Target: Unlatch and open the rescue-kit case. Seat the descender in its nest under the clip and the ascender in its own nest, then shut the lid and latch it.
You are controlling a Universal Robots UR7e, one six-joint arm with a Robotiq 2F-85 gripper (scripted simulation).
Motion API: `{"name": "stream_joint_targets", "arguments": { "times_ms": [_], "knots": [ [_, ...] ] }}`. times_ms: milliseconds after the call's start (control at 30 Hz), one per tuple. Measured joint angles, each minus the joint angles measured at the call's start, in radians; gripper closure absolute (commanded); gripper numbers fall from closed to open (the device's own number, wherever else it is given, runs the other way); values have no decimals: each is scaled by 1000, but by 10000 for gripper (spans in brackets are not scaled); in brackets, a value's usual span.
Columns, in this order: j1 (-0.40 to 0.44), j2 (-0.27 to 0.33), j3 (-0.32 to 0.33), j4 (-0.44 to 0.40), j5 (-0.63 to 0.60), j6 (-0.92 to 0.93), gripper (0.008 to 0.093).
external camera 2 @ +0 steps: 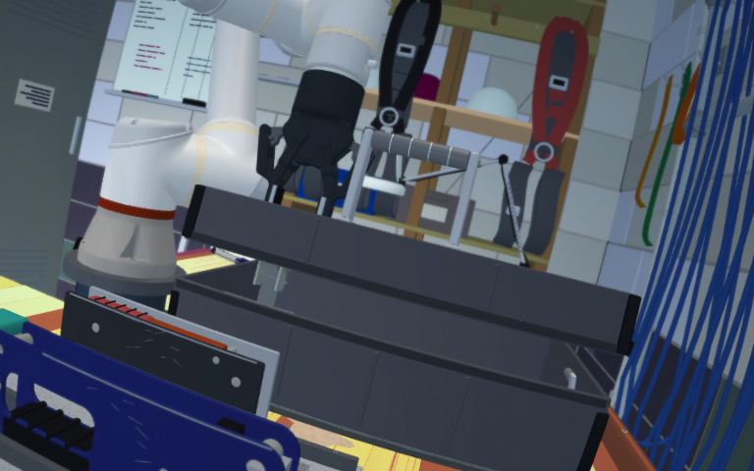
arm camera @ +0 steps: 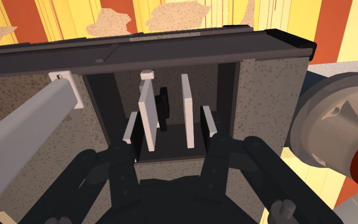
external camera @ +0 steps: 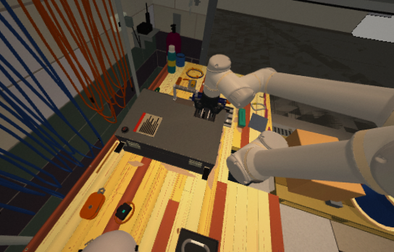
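The rescue-kit case is a dark box on the striped bench. Its lid stands a little raised above the base. My gripper hangs open and empty over a recess in the lid's right part, beside the grey lid handle, with two white plates standing between its fingers. An orange device and a small black device with an orange ring lie on the bench in front of the case. I cannot tell which is the descender or the ascender.
The lid handle's bar runs close to my gripper on the left. Blue and orange ropes hang left of the bench. A green block and grey pad lie right of the case. Bottles stand at the far end.
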Motion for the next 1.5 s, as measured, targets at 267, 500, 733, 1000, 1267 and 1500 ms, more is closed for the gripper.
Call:
{"name": "stream_joint_targets", "arguments": {
  "times_ms": [267,500,733,1000,1267,1500],
  "knots": [
    [7,-25,-39,65,-1,7,434],
    [14,-45,-79,125,-1,14,434],
    [21,-58,-114,173,-2,21,434],
    [25,-66,-137,205,-2,25,434],
    [25,-67,-142,211,-2,25,434],
    [-70,-41,-185,315,107,-65,434]
  ]
}}
